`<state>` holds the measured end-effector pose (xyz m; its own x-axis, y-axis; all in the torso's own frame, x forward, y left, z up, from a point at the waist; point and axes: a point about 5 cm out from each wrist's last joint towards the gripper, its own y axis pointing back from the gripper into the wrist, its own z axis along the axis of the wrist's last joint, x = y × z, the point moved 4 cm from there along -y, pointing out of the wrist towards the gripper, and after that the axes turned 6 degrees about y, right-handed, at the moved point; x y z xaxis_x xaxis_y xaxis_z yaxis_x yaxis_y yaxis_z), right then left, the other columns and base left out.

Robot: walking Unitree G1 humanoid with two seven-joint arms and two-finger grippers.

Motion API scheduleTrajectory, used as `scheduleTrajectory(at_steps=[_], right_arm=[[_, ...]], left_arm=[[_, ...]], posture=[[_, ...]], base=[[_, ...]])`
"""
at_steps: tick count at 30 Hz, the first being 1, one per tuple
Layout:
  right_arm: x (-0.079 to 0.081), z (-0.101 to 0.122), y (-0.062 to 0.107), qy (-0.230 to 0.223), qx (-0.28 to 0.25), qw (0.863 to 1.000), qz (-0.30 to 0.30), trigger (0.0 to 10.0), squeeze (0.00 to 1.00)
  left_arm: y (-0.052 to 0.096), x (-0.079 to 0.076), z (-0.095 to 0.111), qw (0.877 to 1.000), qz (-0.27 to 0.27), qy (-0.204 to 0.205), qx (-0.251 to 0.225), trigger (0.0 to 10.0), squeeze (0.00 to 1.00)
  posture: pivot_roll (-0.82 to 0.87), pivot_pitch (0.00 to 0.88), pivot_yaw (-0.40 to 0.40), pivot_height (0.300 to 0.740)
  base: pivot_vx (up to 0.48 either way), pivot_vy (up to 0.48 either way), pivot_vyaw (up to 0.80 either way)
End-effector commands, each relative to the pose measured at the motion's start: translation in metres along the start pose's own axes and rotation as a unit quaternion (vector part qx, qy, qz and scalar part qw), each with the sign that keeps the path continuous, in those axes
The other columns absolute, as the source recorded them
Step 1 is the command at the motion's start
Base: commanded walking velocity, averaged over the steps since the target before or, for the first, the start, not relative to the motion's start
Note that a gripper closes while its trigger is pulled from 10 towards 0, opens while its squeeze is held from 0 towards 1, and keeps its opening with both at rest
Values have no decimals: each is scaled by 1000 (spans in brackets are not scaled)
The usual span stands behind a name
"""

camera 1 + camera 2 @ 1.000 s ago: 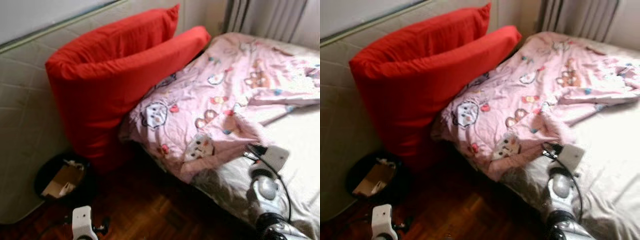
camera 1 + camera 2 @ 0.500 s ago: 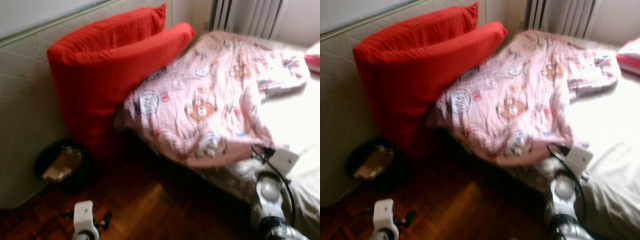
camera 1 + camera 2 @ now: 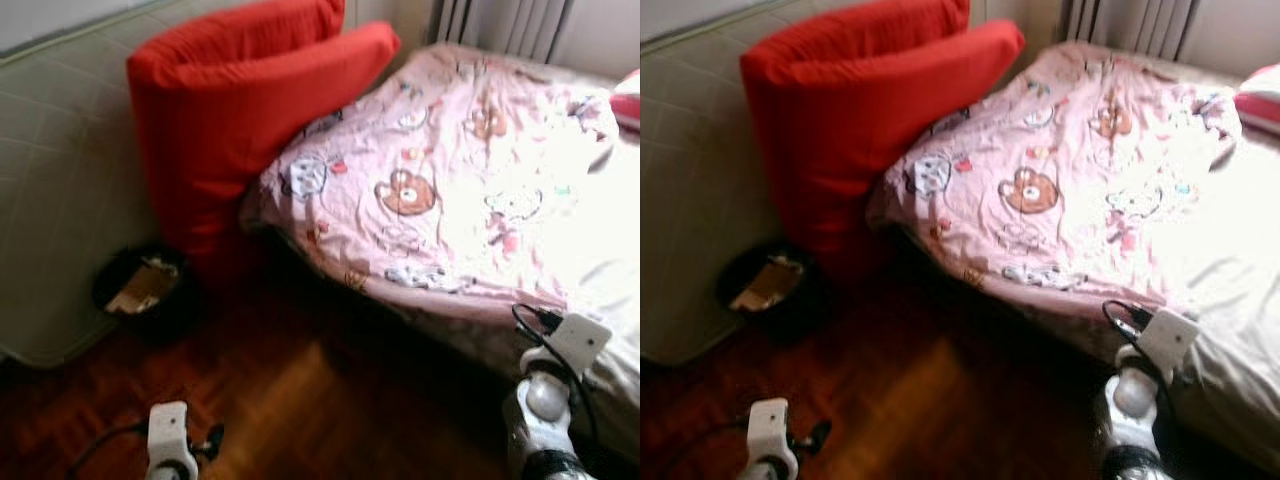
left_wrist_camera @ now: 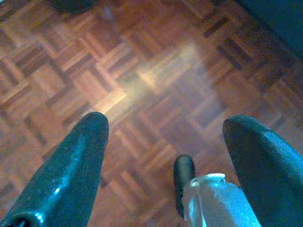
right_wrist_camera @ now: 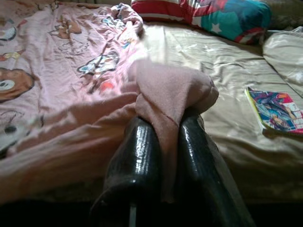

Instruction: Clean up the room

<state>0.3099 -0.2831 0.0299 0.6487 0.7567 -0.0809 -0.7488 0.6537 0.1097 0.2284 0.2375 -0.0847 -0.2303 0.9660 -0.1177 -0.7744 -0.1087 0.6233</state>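
The pink blanket (image 3: 450, 170) w/ cartoon animal prints lies spread across the bed (image 3: 1240, 290), its near edge hanging over the side toward the floor. The right gripper (image 5: 163, 142) has its two black fingers (image 5: 135, 161) closed tight on a bunched fold of that blanket's edge — the fabric humps up over the fingertips and runs down btwn them. From the head views the right arm (image 3: 545, 400) stands low at the bedside, just below the blanket's hem.

Beyond the pinched fold, in the right wrist view, bare beige sheet stretches away, w/ a colourful booklet (image 5: 277, 111) lying flat on it and a striped, star-patterned pillow (image 5: 208, 14) at the far end.

One big red folded cushion leans against the quilted wall panel (image 3: 60, 190) at the bed's corner, its upper part resting on the blanket's edge. A dark bin (image 3: 140, 285) w/ cardboard scraps sits on the floor beside it.

The left gripper (image 4: 165, 127) hangs over the parquet floor (image 4: 142, 75), fingers spread well apart — nothing btwn them. The left arm (image 3: 170, 445) shows low in the head views, well away from the bed.
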Motion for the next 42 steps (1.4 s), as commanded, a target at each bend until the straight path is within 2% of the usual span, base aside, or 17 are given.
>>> scheduleTrajectory(at_steps=[1,10,24,25,26,27,28,29,42], right_arm=[[-4,4,-3,-3,-4,1000,-14,10000,0],[-11,-6,-4,12,30,999,-33,10000,0],[-23,2,-11,13,22,998,-64,10000,0],[-23,2,-12,14,22,998,-65,10000,94],[-23,3,-12,14,21,997,-66,10000,94],[-24,3,-12,14,21,997,-68,10000,745],[-24,3,-12,14,21,997,-68,10000,745],[-24,3,-12,15,21,997,-70,10000,988],[-31,0,-12,23,27,995,-90,10000,1000]], left_arm=[[3,4,-9,1000,4,-8,18,10000,0],[2,-1,-12,1000,5,-10,26,10000,0],[2,0,-11,1000,4,-14,26,10000,0],[2,0,-11,1000,4,-14,26,10000,0],[2,0,-11,1000,4,-14,26,10000,0],[2,0,-10,1000,4,-14,26,10000,0],[2,0,-10,1000,4,-14,26,10000,0],[1,0,-10,1000,4,-15,26,10000,0],[1,1,-8,1000,3,-16,25,10000,0]], posture=[[-1,93,56,740],[3,96,54,740],[2,96,55,740],[2,96,55,740],[4,94,56,740],[4,93,57,740],[4,93,57,740],[4,93,57,740],[4,89,63,740]], base=[[0,0,0],[0,0,0],[0,0,0],[0,0,0],[0,0,0],[0,0,0],[0,0,0],[0,0,0],[0,0,0]])
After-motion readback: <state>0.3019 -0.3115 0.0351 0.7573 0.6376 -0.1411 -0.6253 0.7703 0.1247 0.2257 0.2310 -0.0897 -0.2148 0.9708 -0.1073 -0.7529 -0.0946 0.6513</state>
